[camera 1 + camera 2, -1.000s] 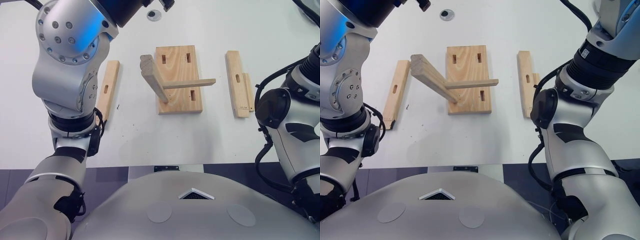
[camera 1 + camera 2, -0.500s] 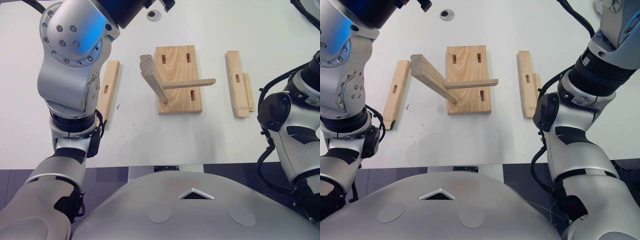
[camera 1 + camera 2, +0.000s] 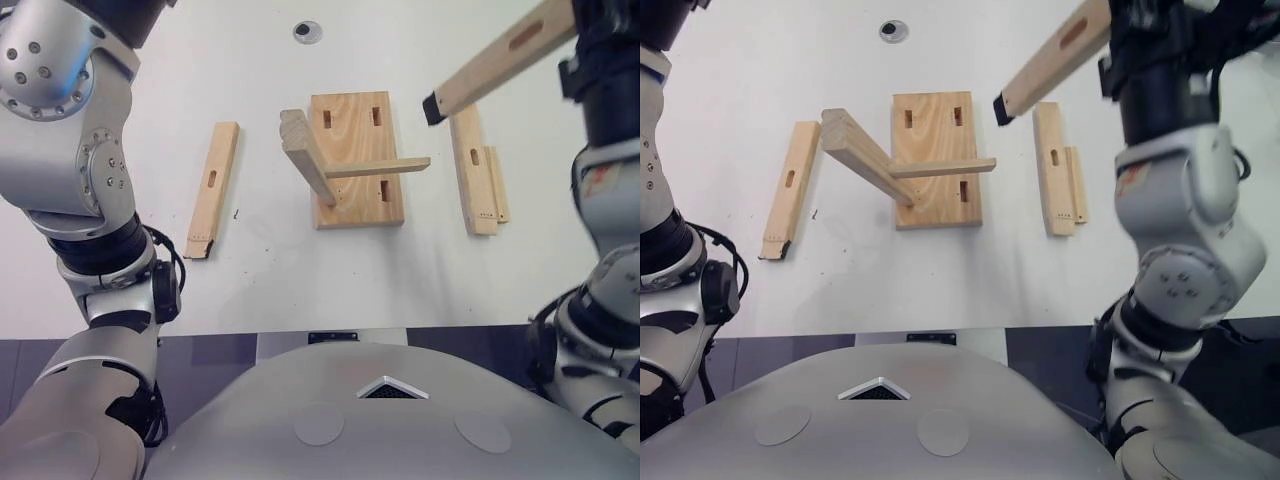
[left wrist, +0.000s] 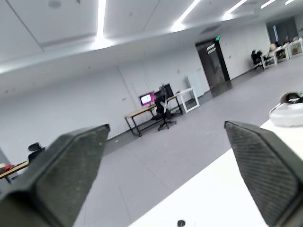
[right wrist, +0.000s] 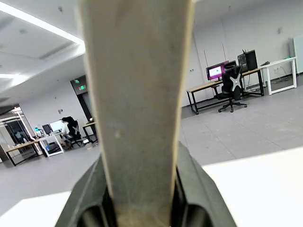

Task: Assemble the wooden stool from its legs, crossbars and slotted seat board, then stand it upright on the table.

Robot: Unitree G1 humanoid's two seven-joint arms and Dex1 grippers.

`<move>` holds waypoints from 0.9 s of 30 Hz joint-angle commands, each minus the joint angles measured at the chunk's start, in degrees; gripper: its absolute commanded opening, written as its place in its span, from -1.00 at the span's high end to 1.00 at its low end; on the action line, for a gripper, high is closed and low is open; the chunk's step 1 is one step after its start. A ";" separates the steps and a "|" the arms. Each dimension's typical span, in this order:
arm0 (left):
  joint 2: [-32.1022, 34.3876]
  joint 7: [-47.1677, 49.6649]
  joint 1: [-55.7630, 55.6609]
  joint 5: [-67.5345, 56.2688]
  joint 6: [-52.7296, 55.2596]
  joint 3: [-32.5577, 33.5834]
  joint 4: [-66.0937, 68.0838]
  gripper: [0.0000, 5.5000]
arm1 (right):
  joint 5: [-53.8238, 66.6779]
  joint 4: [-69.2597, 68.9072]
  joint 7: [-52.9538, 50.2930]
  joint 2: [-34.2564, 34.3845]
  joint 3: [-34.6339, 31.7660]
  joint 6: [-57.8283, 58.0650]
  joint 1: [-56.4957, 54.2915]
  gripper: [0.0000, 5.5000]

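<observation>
The right gripper (image 5: pixel 142 198) is clamped on one wooden leg (image 3: pixel 500 60), held slanted in the air with its dark tip pointing toward the seat board (image 3: pixel 360 208), the right arm raised at the table's right side. The left gripper (image 4: pixel 165 165) is spread wide and empty, that arm bent and lifted on the left. On the white table (image 3: pixel 300 270) the seat board lies flat with a second leg (image 3: pixel 307 157) leaning from one slot, a crossbar (image 3: pixel 378 167) jutting from it; two more legs lie loose, one left (image 3: pixel 213 187), one right (image 3: pixel 468 165), a second crossbar (image 3: pixel 497 185) touching the latter.
</observation>
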 commanded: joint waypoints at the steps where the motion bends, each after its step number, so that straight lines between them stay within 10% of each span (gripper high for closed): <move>1: 1.37 -3.92 6.47 -2.48 -1.99 2.30 3.86 -0.66 | -6.34 2.95 7.67 5.05 0.98 -6.96 13.63 0.63; 9: 2.13 -5.59 14.57 5.85 -14.59 -6.02 16.02 -0.66 | -5.92 5.80 11.28 15.75 3.38 -12.66 19.32 0.63; 27: 3.17 -11.21 23.00 21.24 -19.39 -23.36 24.09 -0.66 | -1.16 6.73 13.71 16.04 0.92 -11.30 18.24 0.63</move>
